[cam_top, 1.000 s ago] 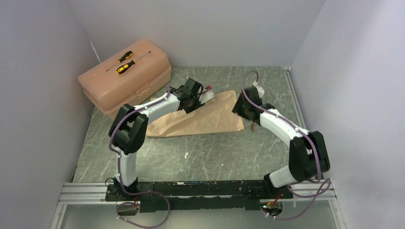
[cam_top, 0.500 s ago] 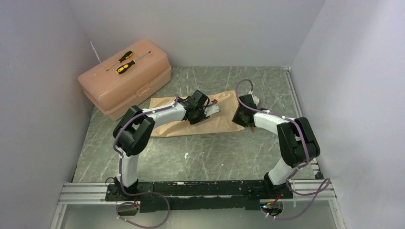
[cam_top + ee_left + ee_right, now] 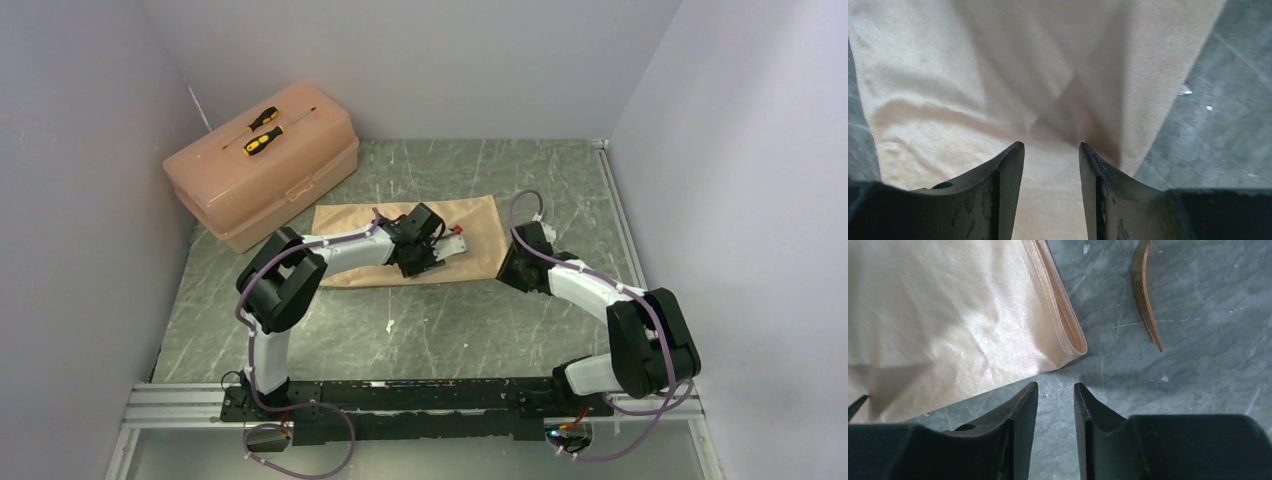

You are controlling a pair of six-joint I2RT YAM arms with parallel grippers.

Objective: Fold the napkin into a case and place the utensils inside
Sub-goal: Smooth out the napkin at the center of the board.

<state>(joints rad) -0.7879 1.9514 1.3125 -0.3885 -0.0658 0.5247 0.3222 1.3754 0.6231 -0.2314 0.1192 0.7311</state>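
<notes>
Folding stage, judged. The right gripper (image 3: 1055, 385), jaws narrowly parted and empty, is poised over the table (image 3: 1198, 370), with the napkin (image 3: 948, 315) and its doubled corner just ahead-left. 1 fork (image 3: 1143, 300) lies ahead-right. The left gripper (image 3: 1050, 145), likewise released, is poised above mid-cloth. A fresh edge grasp is needed next.

Peach satin napkin (image 3: 478, 228), folded double into a wide oblong, lying flat and creased on the table (image 3: 450, 320). Thin golden-brown fork (image 3: 1144, 295) just beside its doubled corner, not touching.
</notes>
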